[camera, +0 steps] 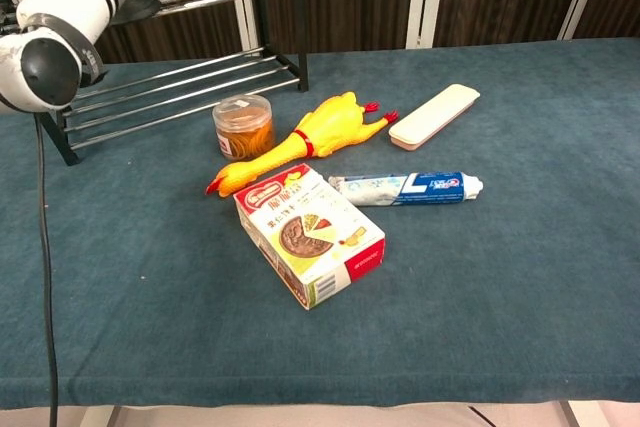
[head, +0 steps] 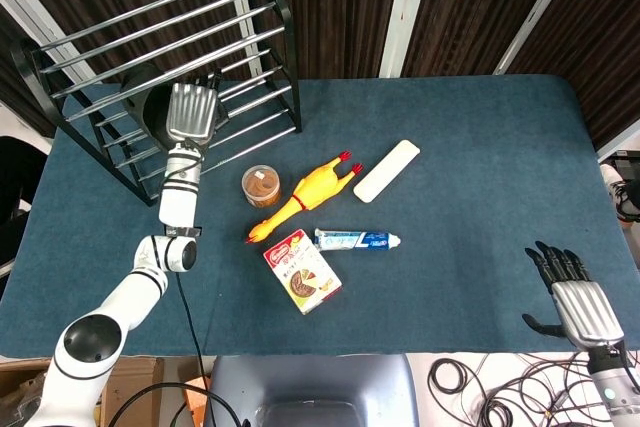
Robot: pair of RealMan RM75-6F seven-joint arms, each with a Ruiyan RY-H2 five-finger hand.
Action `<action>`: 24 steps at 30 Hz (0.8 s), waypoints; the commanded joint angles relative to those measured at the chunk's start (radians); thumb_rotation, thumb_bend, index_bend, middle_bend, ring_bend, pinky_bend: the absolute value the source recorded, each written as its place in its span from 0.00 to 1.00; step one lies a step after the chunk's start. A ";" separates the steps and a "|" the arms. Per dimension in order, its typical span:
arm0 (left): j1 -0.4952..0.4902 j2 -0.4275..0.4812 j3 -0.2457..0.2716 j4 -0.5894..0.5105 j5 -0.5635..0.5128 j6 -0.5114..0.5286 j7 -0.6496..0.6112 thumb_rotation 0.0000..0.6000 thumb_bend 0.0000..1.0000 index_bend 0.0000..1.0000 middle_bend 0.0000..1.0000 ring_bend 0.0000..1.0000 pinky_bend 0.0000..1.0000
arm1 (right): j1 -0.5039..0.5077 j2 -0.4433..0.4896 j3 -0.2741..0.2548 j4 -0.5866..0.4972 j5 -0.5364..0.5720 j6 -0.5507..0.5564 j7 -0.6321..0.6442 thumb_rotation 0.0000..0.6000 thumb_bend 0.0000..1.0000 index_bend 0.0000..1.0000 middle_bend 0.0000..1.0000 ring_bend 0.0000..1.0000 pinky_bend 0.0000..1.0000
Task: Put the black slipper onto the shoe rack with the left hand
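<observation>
The black slipper (head: 147, 107) lies on the bars of the black-and-chrome shoe rack (head: 150, 22) at the table's far left. My left hand (head: 192, 112) is over the slipper's right edge, back up, with its fingers stretched toward the rack. I see no grip on the slipper. In the chest view the slipper (camera: 137, 5) shows as a dark shape on the rack (camera: 180, 77) behind my left forearm (camera: 70, 2). My right hand (head: 578, 305) rests at the near right corner with its fingers apart and nothing in it.
In the middle of the blue table (head: 480, 167) lie a small round jar (head: 262, 186), a yellow rubber chicken (head: 305, 193), a white flat case (head: 386, 170), a toothpaste tube (head: 357, 240) and a printed box (head: 302, 272). Cables hang at the near right.
</observation>
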 commanded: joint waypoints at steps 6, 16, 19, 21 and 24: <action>0.104 0.179 0.065 -0.400 0.114 0.207 0.018 0.10 0.70 0.20 0.35 0.33 0.53 | -0.005 -0.002 -0.003 -0.006 -0.005 0.010 -0.010 1.00 0.12 0.00 0.00 0.00 0.01; 0.540 0.692 0.324 -1.358 0.220 0.435 -0.014 0.17 0.41 0.03 0.12 0.03 0.19 | -0.015 -0.003 -0.004 -0.006 -0.021 0.035 -0.015 1.00 0.12 0.00 0.00 0.00 0.01; 0.680 0.760 0.455 -1.378 0.317 0.472 -0.240 0.39 0.37 0.00 0.05 0.00 0.12 | -0.017 -0.009 -0.003 -0.008 -0.021 0.041 -0.031 1.00 0.12 0.00 0.00 0.00 0.01; 0.739 0.775 0.504 -1.338 0.359 0.493 -0.341 0.69 0.37 0.00 0.03 0.00 0.09 | -0.018 -0.014 -0.002 -0.008 -0.019 0.043 -0.043 1.00 0.12 0.00 0.00 0.00 0.01; 0.830 0.773 0.549 -1.262 0.375 0.543 -0.400 0.99 0.37 0.00 0.00 0.00 0.07 | -0.016 -0.024 -0.002 -0.009 -0.015 0.037 -0.069 1.00 0.12 0.00 0.00 0.00 0.01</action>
